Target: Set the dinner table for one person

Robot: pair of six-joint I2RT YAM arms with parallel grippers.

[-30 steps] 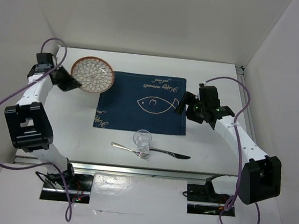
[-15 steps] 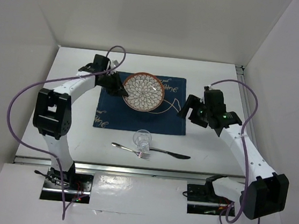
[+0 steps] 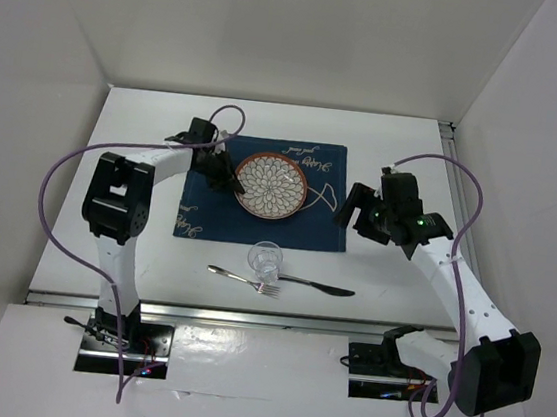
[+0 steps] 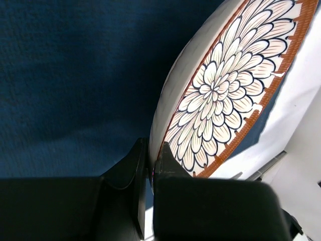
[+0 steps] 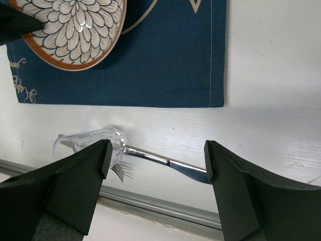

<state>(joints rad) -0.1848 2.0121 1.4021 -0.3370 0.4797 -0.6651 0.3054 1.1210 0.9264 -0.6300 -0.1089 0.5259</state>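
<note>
A round plate point(image 3: 272, 185) with a flower pattern and an orange-brown rim is over the middle of the dark blue fish-print placemat point(image 3: 306, 230) on the white dinner table point(image 3: 135, 142). My left gripper point(image 3: 229, 180) is shut on the plate's left rim. In the left wrist view the fingers pinch the rim point(image 4: 152, 150) of the plate point(image 4: 225, 95). I cannot tell whether the plate rests on the cloth. My right gripper point(image 3: 351, 209) hangs open and holds nothing at the placemat's right edge. In the right wrist view the right gripper point(image 5: 156, 150) frames the knife point(image 5: 170, 163).
A clear glass point(image 3: 265, 258) stands just in front of the placemat. A fork point(image 3: 240, 280) and a knife point(image 3: 320, 287) lie in a line near the table's front edge. White walls close in the back and both sides.
My left arm has carried the plate from the table's back left corner to over the placemat. The right gripper has shifted only slightly and stays open.
</note>
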